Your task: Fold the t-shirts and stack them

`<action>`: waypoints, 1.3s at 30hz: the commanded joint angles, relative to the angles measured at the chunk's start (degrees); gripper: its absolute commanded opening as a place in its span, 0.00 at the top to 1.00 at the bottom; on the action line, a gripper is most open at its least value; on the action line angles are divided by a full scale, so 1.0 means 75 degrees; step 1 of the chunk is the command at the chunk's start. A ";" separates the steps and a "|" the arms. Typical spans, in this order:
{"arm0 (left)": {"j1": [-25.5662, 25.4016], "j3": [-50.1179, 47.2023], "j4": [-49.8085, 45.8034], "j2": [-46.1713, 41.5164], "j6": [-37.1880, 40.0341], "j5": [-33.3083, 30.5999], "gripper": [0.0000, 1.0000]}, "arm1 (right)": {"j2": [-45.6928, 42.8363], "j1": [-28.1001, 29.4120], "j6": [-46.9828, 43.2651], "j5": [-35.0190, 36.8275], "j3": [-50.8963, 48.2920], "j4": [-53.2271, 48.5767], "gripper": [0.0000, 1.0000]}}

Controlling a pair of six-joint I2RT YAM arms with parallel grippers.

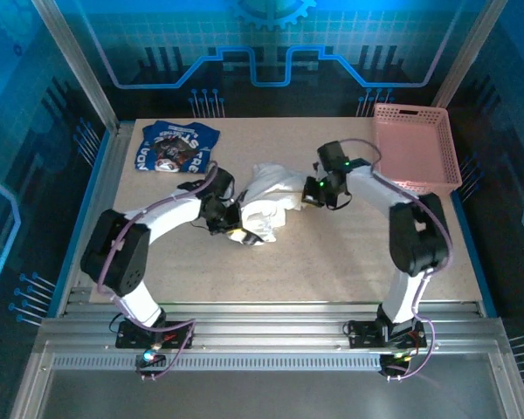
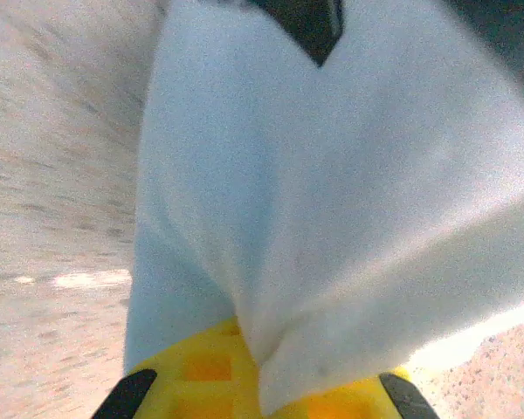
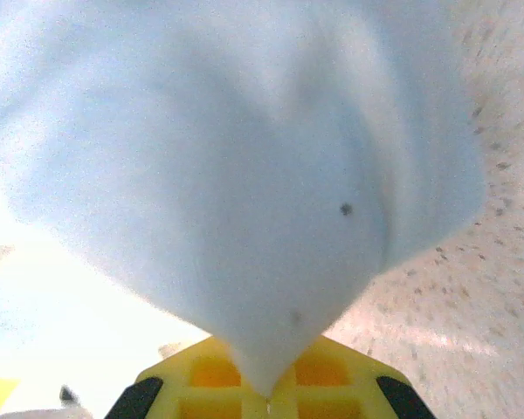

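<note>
Both grippers are pinching a crumpled white short-sleeved cloth t-shirt in the middle of the speckled tan table.

The left gripper is clamping the shirt's near-left edge, and in the left wrist view the cloth is spilling out from between its yellow jaws. The right gripper is gripping the shirt's right side. There the fabric is narrowing to a point between the jaws, and a small dark mark is showing on it. The cloth seems to be hanging slack between the two grippers, though the blur makes it hard to tell how much is resting on the table. A royal-blue cloth t-shirt with white lettering is lying at the far left corner, well apart from the white one. A pink plastic lattice basket is sitting at the far right corner.
</note>
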 commanded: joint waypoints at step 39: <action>0.1235 0.0793 0.1741 -0.2168 0.0225 0.1227 0.90 | -0.1407 -0.2734 -0.0653 -0.1821 0.3391 -0.2290 1.00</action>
